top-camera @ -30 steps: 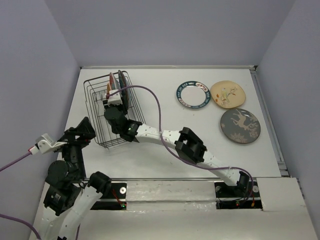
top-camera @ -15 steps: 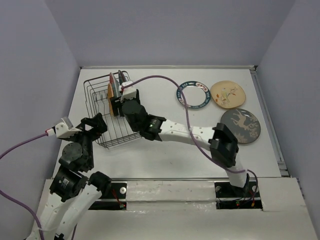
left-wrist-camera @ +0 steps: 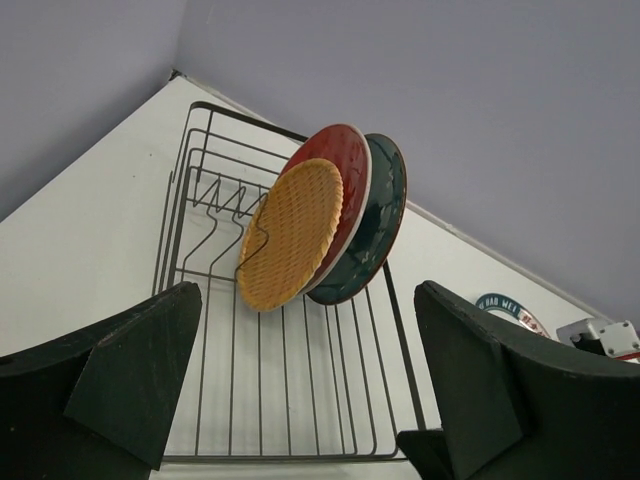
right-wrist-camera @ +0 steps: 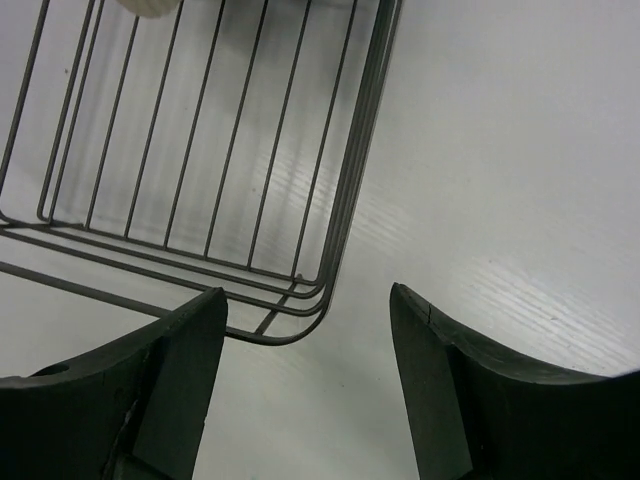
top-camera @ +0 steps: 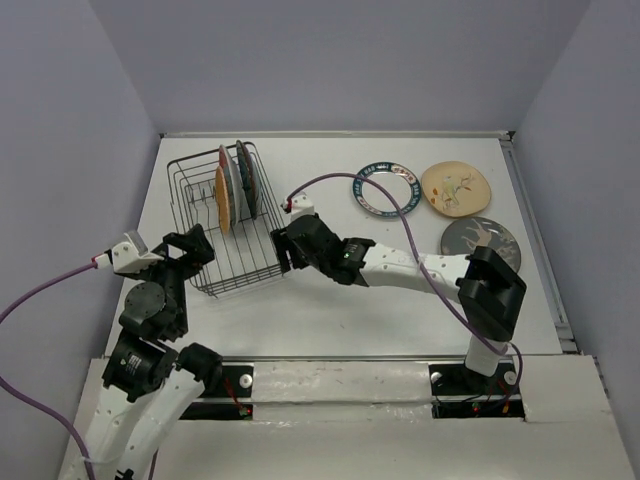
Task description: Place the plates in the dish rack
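Pulled back from the dish rack [top-camera: 228, 268], the right gripper [right-wrist-camera: 308, 305] now hangs over its near right corner, jaws apart and empty. The orange plate [left-wrist-camera: 290, 235] stands on edge beside the red plate [left-wrist-camera: 345, 158] and teal plate [left-wrist-camera: 388, 195], so half the load is in. Three remain on the surface [top-camera: 330, 310]: patterned-rim plate [top-camera: 385, 190], cream plate [top-camera: 455, 187], and grey deer plate [top-camera: 476, 240], partly under the right elbow [top-camera: 492, 290]. The left gripper [left-wrist-camera: 308, 300] hovers at the rack's near end, jaws apart.
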Controlling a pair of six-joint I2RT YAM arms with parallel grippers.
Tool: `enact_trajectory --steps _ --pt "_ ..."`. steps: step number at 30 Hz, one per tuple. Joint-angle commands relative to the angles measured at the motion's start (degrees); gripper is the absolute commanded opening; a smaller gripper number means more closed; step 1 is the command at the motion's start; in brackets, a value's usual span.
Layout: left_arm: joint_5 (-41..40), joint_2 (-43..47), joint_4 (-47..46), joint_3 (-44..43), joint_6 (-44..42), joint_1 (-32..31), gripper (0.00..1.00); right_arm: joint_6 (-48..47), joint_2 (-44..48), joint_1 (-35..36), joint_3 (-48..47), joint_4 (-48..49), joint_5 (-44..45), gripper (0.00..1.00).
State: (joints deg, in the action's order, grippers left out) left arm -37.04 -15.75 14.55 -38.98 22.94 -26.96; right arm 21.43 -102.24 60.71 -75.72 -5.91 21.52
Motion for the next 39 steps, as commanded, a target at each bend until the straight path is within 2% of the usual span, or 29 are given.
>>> enact_trajectory --steps 1,7,12,17,25,27,30,31,37,38,39 --pt "4.4 -1.4 -4.3 0.7 -1.8 3.5 0.99 2.1 -1.4 -2.2 -2.0 -0.8 -7.0 0.7" --pt "6.4 -0.9 -4.5 0.8 -1.8 5.6 0.99 2.3 -5.7 -5.0 -4.1 -1.1 -7.5 0.5" --pt "7.1 -0.8 -5.0 0.9 -2.0 5.8 0.99 1.3 -6.0 -7.0 -4.3 -1.8 -3.2 0.31" --pt "7.7 -0.6 -5.1 0.9 -2.1 6.1 0.99 -0.9 -6.0 -8.9 -5.7 -3.3 0.1 0.24" --pt "8.5 -0.3 -5.3 1.0 -2.1 6.3 0.99 -4.6 -5.2 -12.5 -7.3 -5.1 0.5 0.26" --pt "8.6 -0.2 -5.2 1.0 -2.1 6.3 0.99 -5.3 -4.5 -13.1 -7.7 -5.8 0.0 0.45" --pt "8.7 -0.1 -5.5 1.0 -2.0 6.4 0.99 -6.0 -2.7 -13.1 -9.4 -8.3 -3.0 0.61" --pt "8.9 -0.1 -5.4 1.0 -2.0 6.4 0.99 -6.0 -2.1 -13.1 -9.6 -8.7 -5.4 0.63" --pt "9.4 0.2 -5.7 1.0 -1.9 6.7 0.99 -6.8 1.8 -12.4 -11.8 -9.0 -9.7 0.65" --pt "9.5 0.3 -5.7 1.0 -1.9 6.7 0.99 -7.0 2.0 -11.0 -12.3 -8.9 -10.3 0.62" --pt "9.6 0.3 -5.7 1.0 -1.9 6.7 0.99 -7.3 2.0 -10.4 -13.8 -8.9 -10.9 0.55"
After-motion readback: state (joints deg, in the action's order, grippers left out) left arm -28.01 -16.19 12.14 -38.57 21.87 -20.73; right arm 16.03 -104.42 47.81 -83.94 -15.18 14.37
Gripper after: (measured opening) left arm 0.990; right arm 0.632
